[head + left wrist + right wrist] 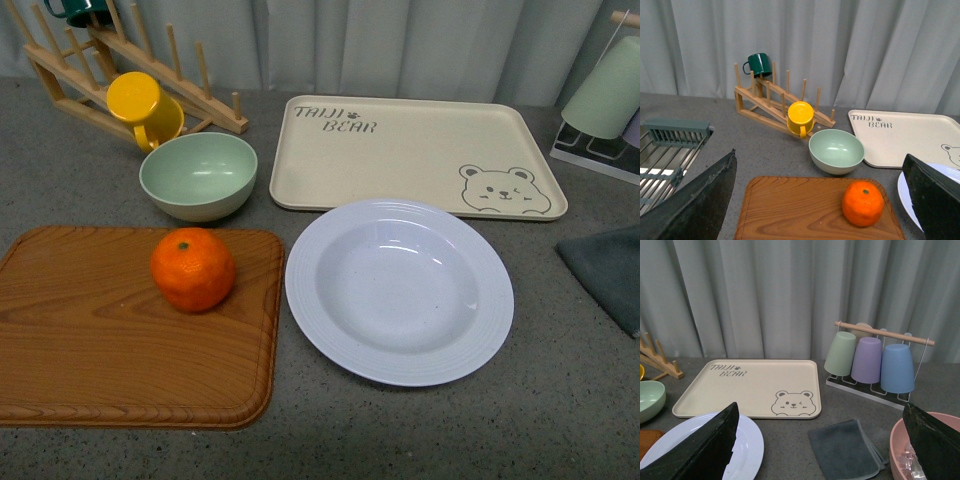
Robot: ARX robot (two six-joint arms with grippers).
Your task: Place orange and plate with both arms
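Orange [193, 269] on board [100, 340], centre-left; plate [399, 290] centre, on bench [400, 440]. Prob. one per arm. Left claw [818, 155], right claw [820, 406] spread, empty.

Orange: the small round orange mandarin [193, 269] sits on the brown rectangular wooden board [100, 350], toward its far right part.
Board: near left on the grey stone counter [400, 430].
Plate: the large round white deep plate [400, 290] lies on the counter just right of the board.
Tray: the cream rectangular bear tray [400, 150] lies behind the plate (whether the two touch cannot be told).
Bowl: the pale-green round bowl [198, 175] stands behind the board, left of the tray.
Rack: the slanted wooden peg rack [90, 70] stands far left behind the bowl, with the yellow enamel mug [145, 108] on its low end and the dark green mug [759, 64] on its high end.
Cloth: the dark grey folded cloth [608, 270] lies right of the plate.
Stand: the wire cup stand [875, 360] stands behind the cloth, right of the tray.
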